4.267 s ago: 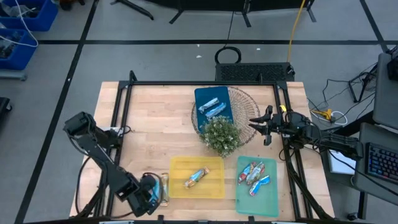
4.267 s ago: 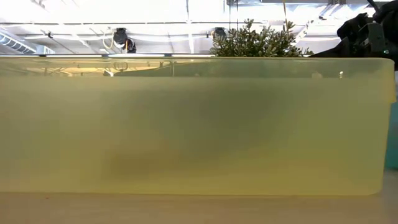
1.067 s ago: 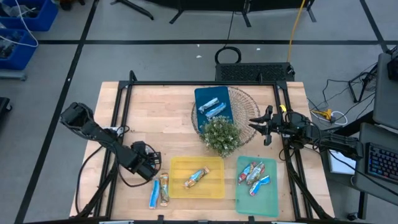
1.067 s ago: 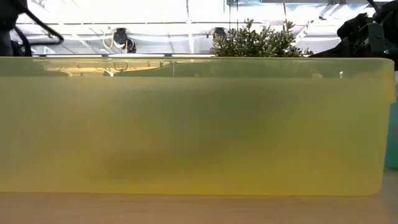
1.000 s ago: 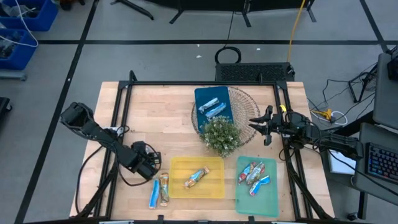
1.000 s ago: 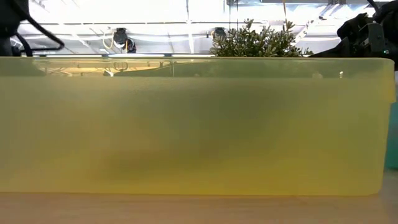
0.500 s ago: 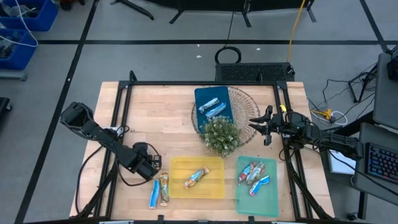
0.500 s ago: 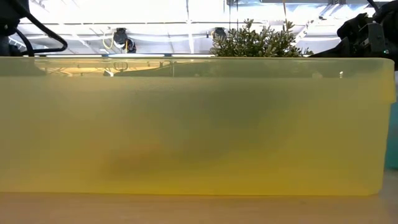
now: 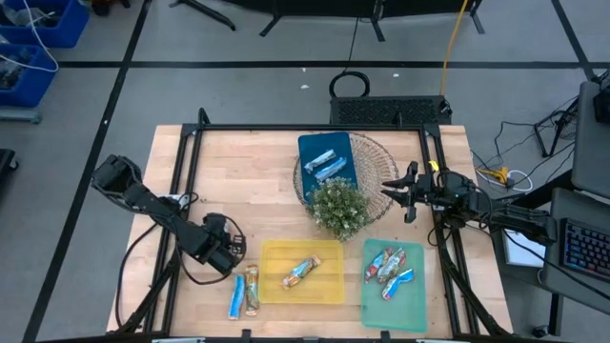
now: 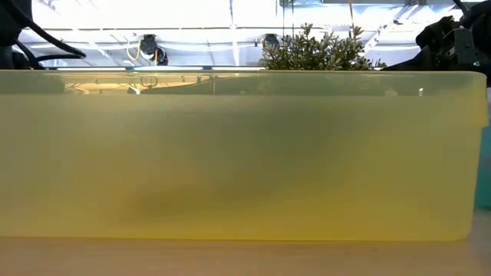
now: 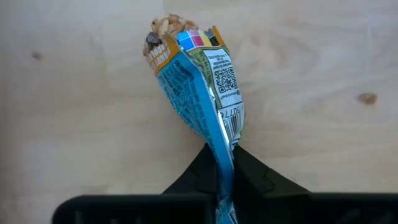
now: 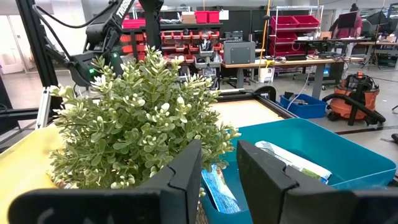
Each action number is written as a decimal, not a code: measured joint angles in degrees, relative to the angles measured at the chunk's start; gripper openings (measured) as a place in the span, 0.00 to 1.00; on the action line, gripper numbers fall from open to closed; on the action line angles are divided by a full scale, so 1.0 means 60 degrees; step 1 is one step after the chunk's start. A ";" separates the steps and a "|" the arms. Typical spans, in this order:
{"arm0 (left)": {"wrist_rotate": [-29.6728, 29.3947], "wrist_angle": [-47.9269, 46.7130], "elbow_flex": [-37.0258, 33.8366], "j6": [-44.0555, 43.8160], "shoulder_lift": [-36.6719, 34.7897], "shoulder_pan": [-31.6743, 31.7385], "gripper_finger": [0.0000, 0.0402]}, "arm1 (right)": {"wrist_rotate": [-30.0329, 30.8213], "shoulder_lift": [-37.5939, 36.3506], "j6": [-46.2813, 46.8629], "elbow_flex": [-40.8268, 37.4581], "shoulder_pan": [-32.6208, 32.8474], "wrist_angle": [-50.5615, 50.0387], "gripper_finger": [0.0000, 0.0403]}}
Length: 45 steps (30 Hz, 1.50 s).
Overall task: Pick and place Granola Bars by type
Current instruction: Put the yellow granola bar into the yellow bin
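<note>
The left pincer (image 11: pixel 222 177) was clamped on the crimped end of a blue-and-gold granola bar (image 11: pixel 196 87), its two dark fingers pinched together on the thin foil seam while the rest of the bar hung out over the bare counter (image 11: pixel 74 106). Seen from above, that pincer (image 9: pixel 225 255) sat near the counter's front left, just behind two loose bars (image 9: pixel 243 292) lying side by side beside the yellow tray (image 9: pixel 272 252).

The bar looked light and the wrapper thin, slick and crinkly. A seam grip like this would likely let the bar swing or slip, and squeezing the body might crush the granola, so a hold across the middle seemed safer.

One bar lay in the yellow tray, several (image 9: pixel 389 267) in the green tray (image 9: pixel 416 310), and two (image 9: pixel 324 164) in the blue tray (image 9: pixel 310 143) behind the plant (image 9: pixel 338 208).

The right pincer (image 12: pixel 217 168) waited with its fingers apart near the plant, holding nothing.

From the low camera the yellow tray's wall (image 10: pixel 230 153) filled nearly everything, hiding the loose bars and the grip. In the left wrist camera the fingertips' contact was partly covered by the foil.
</note>
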 joint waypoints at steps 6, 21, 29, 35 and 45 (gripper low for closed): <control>-0.1495 -0.0114 0.0000 0.0566 -0.0770 0.0000 0.05 | 0.0000 0.0000 0.0001 0.0002 0.0004 0.0000 0.23; -0.3825 0.5071 0.0503 0.8119 -0.2718 0.0465 0.04 | 0.0000 0.0000 0.0002 0.0001 0.0000 0.0000 0.23; -0.0702 0.9106 0.0517 1.3389 -0.2166 0.1433 0.04 | 0.0000 0.0000 0.0002 0.0002 0.0000 0.0002 0.23; 0.0587 0.9120 0.0506 1.5170 -0.1435 0.2018 0.04 | 0.0001 0.0000 0.0000 0.0002 0.0000 0.0000 0.23; 0.1695 0.9165 0.0506 1.5502 -0.0608 0.2822 0.04 | -0.0001 0.0000 0.0002 0.0001 0.0000 0.0000 0.23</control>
